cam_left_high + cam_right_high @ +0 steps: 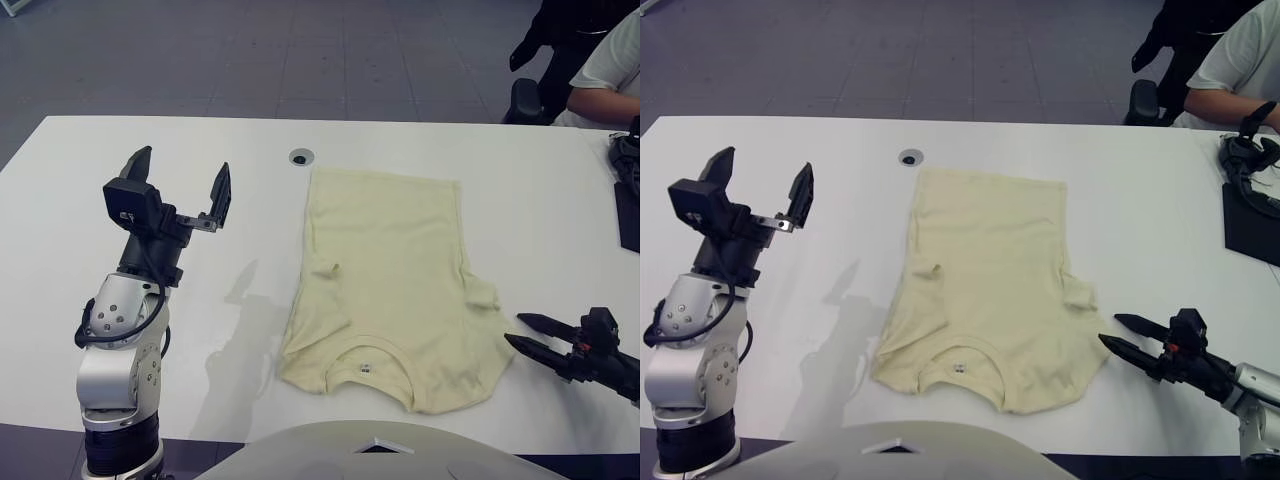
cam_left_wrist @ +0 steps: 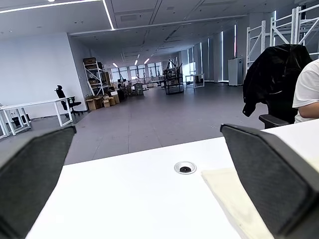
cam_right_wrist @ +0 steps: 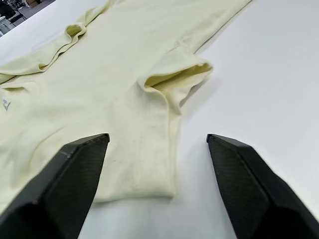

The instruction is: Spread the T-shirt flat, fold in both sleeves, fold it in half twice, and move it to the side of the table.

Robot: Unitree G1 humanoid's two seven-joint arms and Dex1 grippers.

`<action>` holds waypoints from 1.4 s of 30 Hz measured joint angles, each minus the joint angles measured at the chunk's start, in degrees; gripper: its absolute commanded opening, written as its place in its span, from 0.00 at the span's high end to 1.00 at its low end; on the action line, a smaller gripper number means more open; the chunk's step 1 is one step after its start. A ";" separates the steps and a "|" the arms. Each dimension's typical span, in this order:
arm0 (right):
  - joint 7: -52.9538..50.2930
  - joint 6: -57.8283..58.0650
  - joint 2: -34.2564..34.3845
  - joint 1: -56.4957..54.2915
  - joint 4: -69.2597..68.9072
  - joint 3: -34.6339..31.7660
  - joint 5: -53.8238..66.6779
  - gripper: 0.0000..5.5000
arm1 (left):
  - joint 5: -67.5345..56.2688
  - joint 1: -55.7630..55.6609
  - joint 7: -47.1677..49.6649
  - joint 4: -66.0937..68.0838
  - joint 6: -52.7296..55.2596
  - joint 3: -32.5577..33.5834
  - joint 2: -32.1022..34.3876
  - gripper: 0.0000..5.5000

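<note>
— Where is the T-shirt (image 1: 385, 280)?

— Lying on the white table (image 1: 100, 200), pale cream and spread out lengthwise. Its collar (image 1: 365, 352) is at the end nearest the robot and its hem at the far end. The round grommet (image 1: 301, 157) in the tabletop sits just beside the shirt's far left corner.

— And the sleeves?

— The left sleeve (image 1: 327, 270) shows as a small bunched fold on the shirt's left side. The right sleeve (image 3: 179, 79) is a curled, open cuff at the shirt's right edge and sticks out a little.

— What about the left gripper (image 1: 182, 165)?

— It is held up above the table, well off to the shirt's left. Its two fingers are spread wide and there is nothing between them. From its wrist camera, the shirt's far left corner lies just beside the grommet.

— And the right gripper (image 1: 514, 331)?

— That one is low over the table, just beside the shirt's near right corner and pointing toward it. The fingers (image 3: 75, 179) stand apart and grip nothing. In the wrist view, the shirt's edge lies flat on the table ahead of the gap between them, and I cannot tell whether either tip touches the cloth.

— Anything else near the shirt?

— Some dark gear (image 1: 628, 200) sits well off to the shirt's right, at the table's edge.
</note>
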 measured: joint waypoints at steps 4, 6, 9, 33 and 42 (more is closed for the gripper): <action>0.13 -0.10 -0.03 0.93 -0.89 0.03 -0.40 0.58 | 0.01 0.73 -0.32 -0.51 0.18 -0.30 0.02 0.02; 0.19 -0.06 -0.08 1.29 -0.96 0.01 -0.42 0.64 | 0.01 0.87 -0.66 -0.59 0.36 -0.66 0.02 0.02; 0.29 0.02 -0.40 1.51 -0.70 -0.02 -0.61 0.72 | -0.01 0.92 -0.79 -0.66 0.39 -0.75 0.01 0.02; 1.66 2.17 0.20 0.50 -10.18 -0.62 3.16 1.00 | 0.44 2.69 -2.49 -0.54 -0.37 -2.11 -0.22 0.02; -1.66 2.53 3.34 -2.72 -19.93 7.41 1.23 1.00 | 0.63 3.67 -3.70 -0.31 -1.40 -3.38 -0.22 0.02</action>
